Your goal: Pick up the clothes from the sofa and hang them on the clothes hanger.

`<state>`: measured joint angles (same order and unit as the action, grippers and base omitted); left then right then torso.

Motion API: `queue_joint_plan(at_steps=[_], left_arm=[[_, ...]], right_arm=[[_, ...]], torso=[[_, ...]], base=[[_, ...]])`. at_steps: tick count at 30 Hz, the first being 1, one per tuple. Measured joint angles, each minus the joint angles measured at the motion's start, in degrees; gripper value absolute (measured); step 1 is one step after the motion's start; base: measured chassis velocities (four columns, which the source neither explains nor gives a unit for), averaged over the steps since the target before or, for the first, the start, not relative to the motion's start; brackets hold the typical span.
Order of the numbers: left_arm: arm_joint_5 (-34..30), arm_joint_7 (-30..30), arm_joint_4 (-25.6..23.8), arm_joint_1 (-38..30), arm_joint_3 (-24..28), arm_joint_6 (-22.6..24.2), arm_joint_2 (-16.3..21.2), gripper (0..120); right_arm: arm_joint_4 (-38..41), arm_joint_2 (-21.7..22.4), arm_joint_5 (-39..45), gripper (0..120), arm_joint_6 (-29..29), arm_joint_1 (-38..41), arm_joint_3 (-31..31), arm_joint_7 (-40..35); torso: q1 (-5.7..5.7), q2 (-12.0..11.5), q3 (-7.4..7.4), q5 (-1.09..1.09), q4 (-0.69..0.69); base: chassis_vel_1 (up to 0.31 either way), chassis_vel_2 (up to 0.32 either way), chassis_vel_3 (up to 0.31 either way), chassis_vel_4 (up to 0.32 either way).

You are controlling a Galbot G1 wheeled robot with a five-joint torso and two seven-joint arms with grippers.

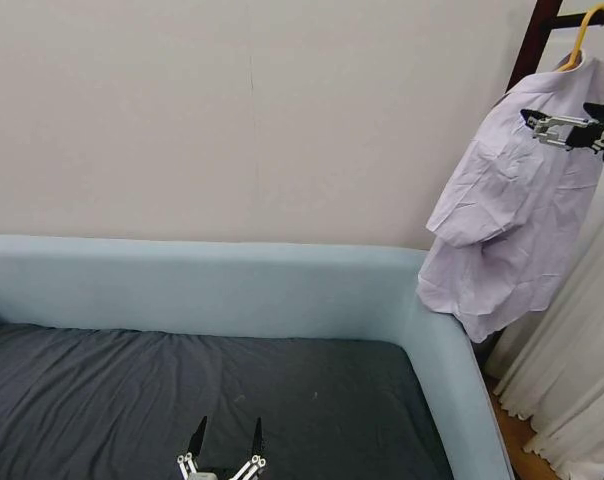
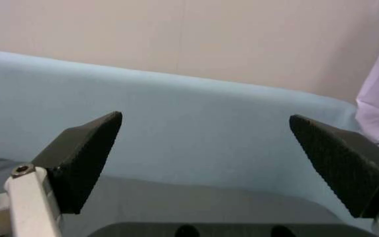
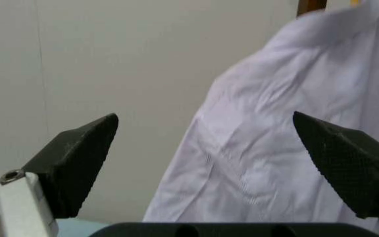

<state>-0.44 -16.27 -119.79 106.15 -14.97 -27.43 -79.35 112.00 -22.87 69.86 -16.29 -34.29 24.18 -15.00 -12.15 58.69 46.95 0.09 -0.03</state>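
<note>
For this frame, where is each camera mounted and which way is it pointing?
Head view: on the robot's head, looking forward and down at the sofa and wall; left gripper low over the seat, right gripper up by the shirt on the hanger.
Left wrist view: on the left arm, facing the sofa back; its open fingers frame the picture.
Right wrist view: on the right arm, facing the shirt and wall; its open fingers frame it too.
Shared: all three show the shirt.

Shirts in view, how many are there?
1. A lilac shirt hangs on a yellow hanger on the dark rack, right of the sofa, with the open right gripper in front of it. More may lie on the sofa's near part, out of frame.
</note>
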Motion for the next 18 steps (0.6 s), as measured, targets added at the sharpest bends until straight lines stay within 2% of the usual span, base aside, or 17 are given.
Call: queue_joint_plan(at_steps=[3, 4, 9, 10, 14, 16, 18], left_arm=[[0.68, 0.02, -0.12, 0.14, -0.17, -0.11, -0.57, 100], [0.68, 0.02, -0.12, 0.14, -0.17, -0.11, -0.57, 100], [1.06, 0.1, 0.0, 0.18, -0.19, -0.2, -0.83, 100], [1.06, 0.1, 0.0, 0.18, -0.19, -0.2, -0.83, 100], [1.02, 0.1, 0.11, 0.16, -0.22, -0.31, -0.68, 100], [0.98, 0.1, 0.14, 0.16, -0.27, -0.32, -0.59, 100], [0.97, 0.1, 0.35, 0.12, -0.43, -0.48, -0.38, 100]], right_arm=[[1.12, -5.04, -6.37, 100, 3.34, -15.14, 9.04, 2.64], [1.12, -5.04, -6.37, 100, 3.34, -15.14, 9.04, 2.64], [5.28, -12.76, -15.85, 100, 8.08, -35.45, 20.58, 6.46], [5.28, -12.76, -15.85, 100, 8.08, -35.45, 20.58, 6.46], [8.36, -17.95, -23.54, 100, 12.55, -48.56, 27.5, 8.88], [8.85, -18.97, -24.84, 100, 13.54, -50.54, 28.42, 9.22], [10.75, -23.38, -29.24, 100, 17.12, -56.93, 30.92, 10.4]], torso=[[0.0, 0.0, -0.01, -0.06, -0.07], [0.0, 0.0, -0.01, -0.06, -0.07], [0.01, 0.01, -0.02, -0.05, -0.07], [0.01, 0.01, -0.02, -0.05, -0.07], [0.01, 0.01, -0.02, -0.09, -0.08], [0.01, 0.0, -0.02, -0.09, -0.08], [0.01, 0.01, -0.02, -0.13, -0.05]], base=[[0.0, 0.0, 0.0, 0.0], [0.0, 0.0, 0.0, 0.0], [0.0, 0.0, 0.0, 0.0], [0.0, 0.0, 0.0, 0.0], [0.0, 0.0, 0.0, 0.0], [0.0, 0.0, 0.0, 0.0], [0.0, 0.0, 0.0, 0.0]])
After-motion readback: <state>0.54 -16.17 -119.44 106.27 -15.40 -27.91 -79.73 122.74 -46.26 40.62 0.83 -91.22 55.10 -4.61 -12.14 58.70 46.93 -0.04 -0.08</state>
